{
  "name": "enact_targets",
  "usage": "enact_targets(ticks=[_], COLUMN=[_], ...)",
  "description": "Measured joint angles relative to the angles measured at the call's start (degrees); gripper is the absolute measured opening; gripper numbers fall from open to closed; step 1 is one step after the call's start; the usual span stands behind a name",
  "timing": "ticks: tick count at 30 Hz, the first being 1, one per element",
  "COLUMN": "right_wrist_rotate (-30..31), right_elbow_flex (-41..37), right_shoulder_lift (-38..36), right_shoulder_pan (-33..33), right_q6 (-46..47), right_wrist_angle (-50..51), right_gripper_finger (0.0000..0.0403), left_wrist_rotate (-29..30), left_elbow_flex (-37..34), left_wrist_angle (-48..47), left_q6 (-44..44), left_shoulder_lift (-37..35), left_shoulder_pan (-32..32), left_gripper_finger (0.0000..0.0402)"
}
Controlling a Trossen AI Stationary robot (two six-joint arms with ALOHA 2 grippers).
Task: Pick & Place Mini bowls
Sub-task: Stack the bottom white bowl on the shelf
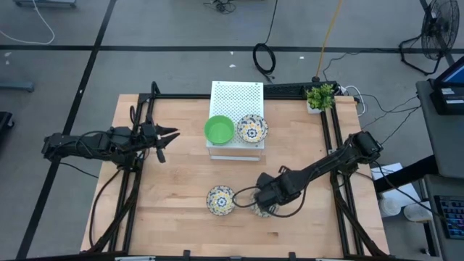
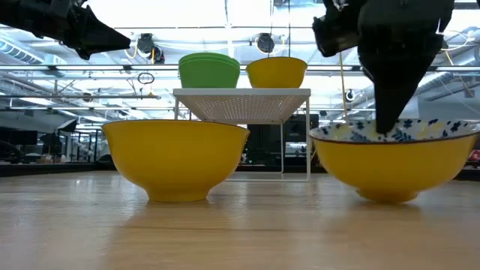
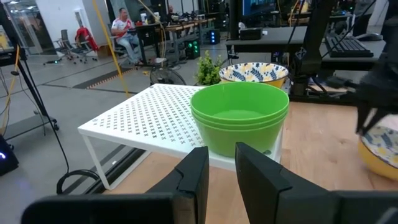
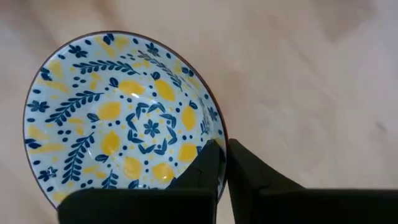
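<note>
Right gripper (image 1: 262, 208) pinches rim of patterned bowl (image 4: 118, 118) at table's 6 o'clock; left gripper (image 1: 168, 135) jaws slightly spread

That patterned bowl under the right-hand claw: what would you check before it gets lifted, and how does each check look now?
1. Right gripper pinching the floral bowl at its rim, one finger inside and one outside: ok.
2. Grip firm enough to lift: cannot tell.
3. Second floral bowl apart from the gripped one: ok.
4. Bare space on the white perforated box behind the green bowls: ok.
5. Left gripper off to the box's side, holding nothing: ok.
</note>
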State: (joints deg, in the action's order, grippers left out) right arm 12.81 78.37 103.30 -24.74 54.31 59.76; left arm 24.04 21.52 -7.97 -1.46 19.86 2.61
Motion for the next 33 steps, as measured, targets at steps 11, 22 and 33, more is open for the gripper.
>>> enact_targets(ticks=[11,22,33], right_wrist_rotate=[1.60,7.16,7.14], right_elbow_flex=[-0.04,-0.24,-10.68], right_shoulder_lift=[-0.52,-1.55,-12.13], right_shoulder_pan=[0.21,0.25,0.15], right_q6=[6.63,12.31,15.83], right_wrist_angle=[13.18,21.59,15.71], right_gripper_finger=[0.0005,0.0003,0.0003], left_wrist_rotate=[-0.01,-0.03,-0.03], left_elbow_flex=[0.01,0.00,0.00], left_wrist_angle=[-0.02,-0.13,-0.17], left_q6=[0.01,0.01,-0.02], left_shoulder_lift=[0.00,0.00,0.00], left_shoulder_pan=[0.00,0.00,0.00], left_gripper_finger=[0.0085,0.0085,0.0085])
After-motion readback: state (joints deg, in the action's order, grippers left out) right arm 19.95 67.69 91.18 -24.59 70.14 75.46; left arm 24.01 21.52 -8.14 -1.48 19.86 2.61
